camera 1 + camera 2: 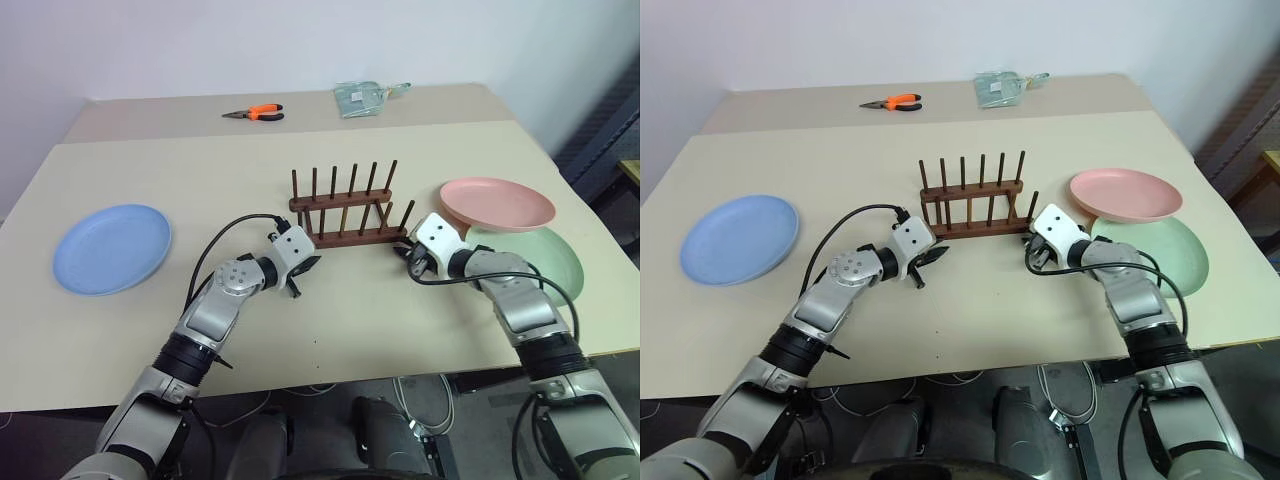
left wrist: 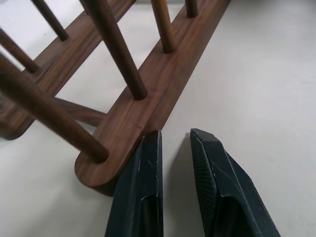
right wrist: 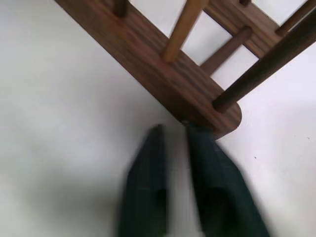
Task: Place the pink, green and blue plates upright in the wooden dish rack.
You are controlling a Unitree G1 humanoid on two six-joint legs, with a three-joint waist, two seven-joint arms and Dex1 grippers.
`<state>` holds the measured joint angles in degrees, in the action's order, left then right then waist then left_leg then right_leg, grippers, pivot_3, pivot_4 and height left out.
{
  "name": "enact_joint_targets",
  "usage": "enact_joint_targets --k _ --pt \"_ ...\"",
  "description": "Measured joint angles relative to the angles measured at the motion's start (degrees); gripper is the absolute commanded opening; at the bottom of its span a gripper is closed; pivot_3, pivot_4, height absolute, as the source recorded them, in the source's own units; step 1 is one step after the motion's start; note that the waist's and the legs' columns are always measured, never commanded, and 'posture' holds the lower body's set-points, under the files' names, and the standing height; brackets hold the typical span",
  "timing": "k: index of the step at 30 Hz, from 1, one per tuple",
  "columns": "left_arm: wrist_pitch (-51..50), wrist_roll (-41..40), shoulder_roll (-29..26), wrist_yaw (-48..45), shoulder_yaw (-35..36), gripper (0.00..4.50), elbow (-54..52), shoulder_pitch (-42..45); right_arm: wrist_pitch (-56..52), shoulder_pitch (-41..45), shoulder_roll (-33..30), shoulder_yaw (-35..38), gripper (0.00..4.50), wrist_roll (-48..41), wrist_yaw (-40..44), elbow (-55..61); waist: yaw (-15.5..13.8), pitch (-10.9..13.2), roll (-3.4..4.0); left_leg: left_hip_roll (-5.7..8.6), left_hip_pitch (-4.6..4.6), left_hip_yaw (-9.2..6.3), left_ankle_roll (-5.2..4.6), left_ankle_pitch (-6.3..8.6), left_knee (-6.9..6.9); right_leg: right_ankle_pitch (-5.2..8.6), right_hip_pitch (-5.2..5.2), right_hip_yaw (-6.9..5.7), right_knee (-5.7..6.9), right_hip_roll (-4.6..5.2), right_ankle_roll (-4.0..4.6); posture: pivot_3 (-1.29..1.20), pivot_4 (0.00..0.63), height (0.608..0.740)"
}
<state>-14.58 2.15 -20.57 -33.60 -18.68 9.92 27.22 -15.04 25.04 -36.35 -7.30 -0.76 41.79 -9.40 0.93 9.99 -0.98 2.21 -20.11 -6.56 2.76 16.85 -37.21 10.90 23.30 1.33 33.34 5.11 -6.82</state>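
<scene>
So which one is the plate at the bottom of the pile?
Start at the dark brown wooden rack with upright pegs in the middle of the beige table, then look to its right side. Two round plastic plates overlap there: the salmon pink one lies on top, and the pale mint green plate sticks out underneath.

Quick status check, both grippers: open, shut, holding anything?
Left gripper: open a narrow gap, holding nothing, at the near end of the wooden dish rack.
Right gripper: slightly open, holding nothing, at the rack's other end.
</scene>
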Motion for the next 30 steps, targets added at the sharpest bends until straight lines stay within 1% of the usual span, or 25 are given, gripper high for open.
enact_joint_targets --k 3,7,9,12,15,17,18,19,21,24,25,28,30 --pt "1.4 0.5 -0.8 0.6 0.2 0.86 0.3 -0.3 -1.2 -0.5 -5.1 3.9 3.62 -0.2 0.6 3.6 0.0 0.0 0.02 0.00 0.00 0.02 0.00 0.00 0.01 0.02 0.01 0.01 -0.01 0.00 -0.02 0.00 0.150 0.740" --pt "2.3 0.5 -0.7 1.6 1.2 0.86 1.9 0.1 -1.4 -0.5 -14.6 8.6 3.62 0.8 1.4 4.4 -0.1 -0.1 0.08 -0.01 -0.02 0.03 0.00 0.00 0.01 0.05 0.02 0.01 -0.02 0.00 -0.05 0.00 0.150 0.740" --pt "3.0 0.6 -0.7 2.4 1.8 0.86 3.0 0.6 -0.6 -0.4 -17.8 10.1 3.62 1.8 1.8 3.6 0.1 -0.1 0.07 -0.03 0.01 0.04 0.00 0.00 0.02 0.10 0.01 0.00 -0.02 -0.01 -0.07 0.00 0.150 0.740" --pt "2.2 -1.5 0.2 0.5 3.6 0.86 2.7 0.1 3.0 -0.2 -19.7 9.0 3.62 4.2 2.2 -1.1 0.2 -0.1 0.08 -0.04 -0.02 0.07 0.00 0.00 0.04 0.11 0.03 0.01 -0.02 -0.01 -0.09 0.00 0.150 0.740" --pt "-1.2 -7.5 0.3 -7.1 3.7 0.86 -4.0 -3.3 6.5 0.9 -19.7 6.5 3.62 6.5 2.2 -8.4 0.1 0.0 0.14 0.01 -0.25 0.10 0.00 0.00 0.03 0.01 0.19 0.04 -0.11 0.04 0.00 0.00 0.150 0.740" --pt "-3.6 -10.5 0.5 -10.2 3.6 0.86 -8.1 -4.1 8.8 1.7 -19.6 5.0 3.62 7.7 2.2 -12.0 -0.1 0.0 0.16 0.02 -0.29 0.11 0.00 0.00 0.02 0.01 0.22 0.06 -0.12 0.04 0.01 0.00 0.150 0.740" --pt "-5.2 -12.2 0.5 -11.5 3.8 0.86 -10.9 -4.3 10.6 2.9 -19.4 4.1 3.08 8.6 2.1 -14.7 -0.1 0.0 0.16 0.02 -0.27 0.11 0.01 0.00 0.01 0.01 0.20 0.06 -0.13 0.04 0.02 0.00 0.150 0.740" --pt "-6.1 -13.3 0.5 -12.3 3.8 0.86 -13.4 -4.4 12.0 4.0 -19.1 3.4 2.78 9.4 1.7 -17.2 -0.2 0.0 0.16 0.03 -0.26 0.11 0.01 0.00 0.01 0.02 0.17 0.06 -0.14 0.05 0.04 0.00 0.150 0.740" --pt "-7.3 -14.2 0.4 -12.9 3.7 0.86 -17.1 -4.3 14.5 5.7 -18.5 2.7 1.81 10.6 1.1 -21.4 -0.1 0.0 0.17 0.03 -0.22 0.11 0.00 0.00 0.01 0.08 0.13 0.07 -0.14 0.04 0.14 0.00 0.150 0.740" --pt "-9.0 -14.2 0.1 -12.9 3.6 0.86 -19.1 -4.7 17.4 6.6 -18.5 1.7 0.40 11.9 0.6 -24.2 -0.1 0.0 0.18 0.03 -0.21 0.11 0.00 0.00 0.02 0.10 0.14 0.07 -0.14 0.04 0.17 0.00 0.150 0.740" --pt "-9.3 -14.1 -0.2 -12.9 3.6 0.86 -19.4 -5.0 18.1 7.1 -18.5 1.8 0.04 11.9 0.4 -24.2 0.0 0.0 0.18 0.02 -0.21 0.11 0.00 0.00 0.02 0.09 0.13 0.08 -0.14 0.04 0.16 0.00 0.150 0.740" --pt "-9.8 -14.0 -0.6 -12.6 3.3 0.86 -20.1 -5.8 18.8 7.5 -18.7 3.0 0.04 11.7 0.0 -23.3 0.0 0.0 0.20 0.02 -0.21 0.10 0.00 0.00 0.03 0.09 0.14 0.08 -0.14 0.03 0.16 0.00 0.150 0.740" --pt "-10.0 -14.0 -1.0 -12.4 3.3 0.86 -20.1 -6.4 18.5 7.5 -18.6 4.6 0.04 10.5 -0.6 -20.5 0.0 0.1 0.27 0.02 -0.22 0.11 0.00 0.00 0.03 0.09 0.15 0.09 -0.14 0.03 0.16 0.00 0.150 0.740"
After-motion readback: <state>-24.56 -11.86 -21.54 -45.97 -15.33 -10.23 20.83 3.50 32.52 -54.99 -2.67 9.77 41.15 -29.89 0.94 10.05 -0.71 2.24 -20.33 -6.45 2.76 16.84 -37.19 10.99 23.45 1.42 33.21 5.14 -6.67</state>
